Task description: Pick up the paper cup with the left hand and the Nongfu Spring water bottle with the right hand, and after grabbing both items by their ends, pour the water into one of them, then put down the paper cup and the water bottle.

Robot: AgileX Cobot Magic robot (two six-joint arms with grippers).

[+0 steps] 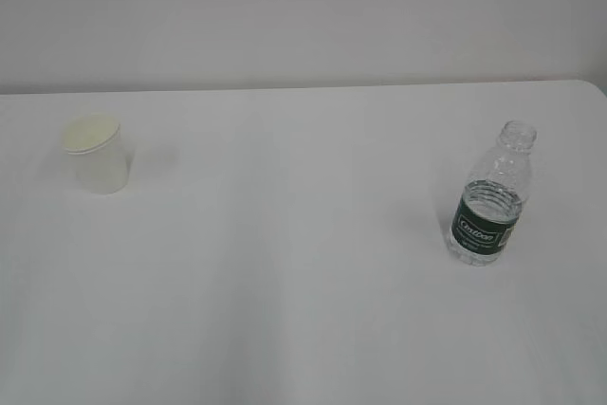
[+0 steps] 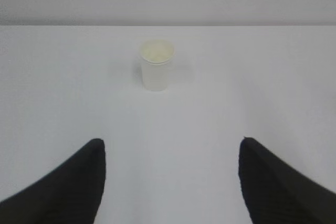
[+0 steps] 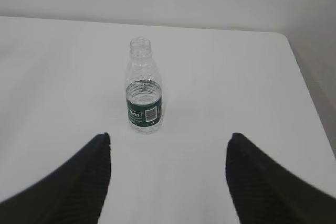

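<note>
Both sets of fingers spread wide and empty over the white table [image 1: 303,310], cup and bottle standing ahead of them.

Nearest us, the left hand [image 2: 170,182] has its two black fingers [image 2: 63,187] well apart with only bare table between them, and the right hand [image 3: 168,179] shows its fingers [image 3: 68,184] just as spread and holding nothing. Farther on, the Nongfu Spring water bottle [image 1: 491,198] stands upright and uncapped toward the table's right edge, its dark green label low on the body; we think the water [image 3: 143,94] reaches about the top of the label, though the clear plastic makes this hard to judge. Farther still, toward the left side and closer to the far edge, the paper cup [image 1: 96,154] stands upright, well apart from the bottle.
</note>
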